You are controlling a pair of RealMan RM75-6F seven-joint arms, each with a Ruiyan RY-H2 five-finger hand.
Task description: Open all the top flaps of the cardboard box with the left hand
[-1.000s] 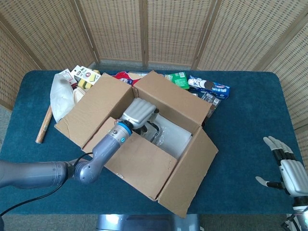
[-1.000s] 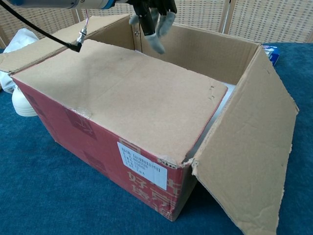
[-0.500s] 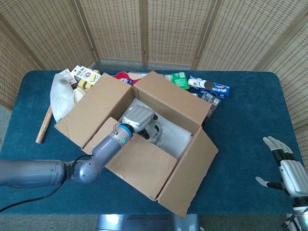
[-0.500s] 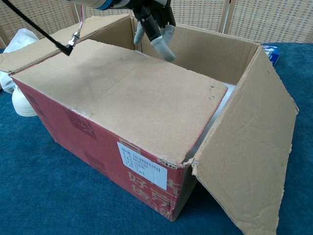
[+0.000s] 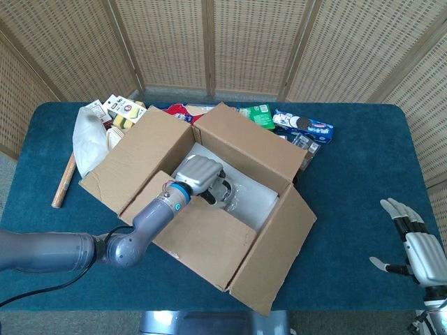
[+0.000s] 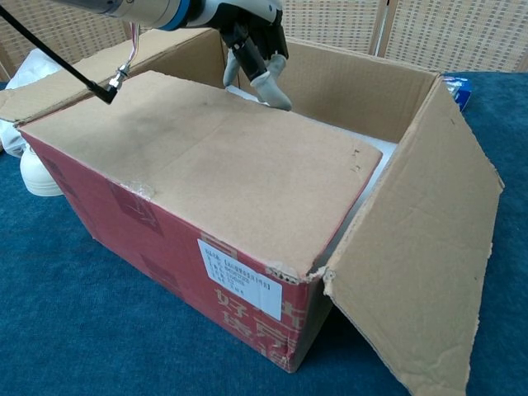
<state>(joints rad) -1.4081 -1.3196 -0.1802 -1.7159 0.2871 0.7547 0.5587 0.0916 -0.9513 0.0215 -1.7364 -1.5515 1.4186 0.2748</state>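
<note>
Your desk (image 5: 349,181) carries the cardboard box (image 6: 173,272) near its middle, standing square on its base and turned at an angle to the desk's edges. Three top flaps are already folded outward: the left flap (image 5: 136,157), the far flap (image 5: 255,146) and the right flap (image 5: 276,258). The near flap (image 6: 214,165) lies flat over the opening and covers roughly half of it; in my judgement it is the one item outstanding.

Inside the box, white plastic-wrapped contents (image 5: 255,202) show through the uncovered half. Behind the box lies a row of packaged goods (image 5: 302,125), with a white bag (image 5: 87,139) and a wooden stick (image 5: 63,181) at the left end of the desk.

Your left robot hand (image 5: 199,174) is over the box opening, just beyond the free edge of the near flap. Its fingers (image 6: 271,89) are curled downward toward that edge and hold nothing; whether a fingertip touches the board cannot be told from either view. Your right robot hand (image 5: 415,244) hangs well apart over the right end of the desk, fingers spread, empty.

Handling assessment: the flap looks light and stiff, hinged along the front wall, and should swing as one panel. The board face offers little grip. Hook your fingertips under the free edge near its middle and lift toward yourself. Risk noted: the box may slide or tip if you pull sideways instead of upward
</note>
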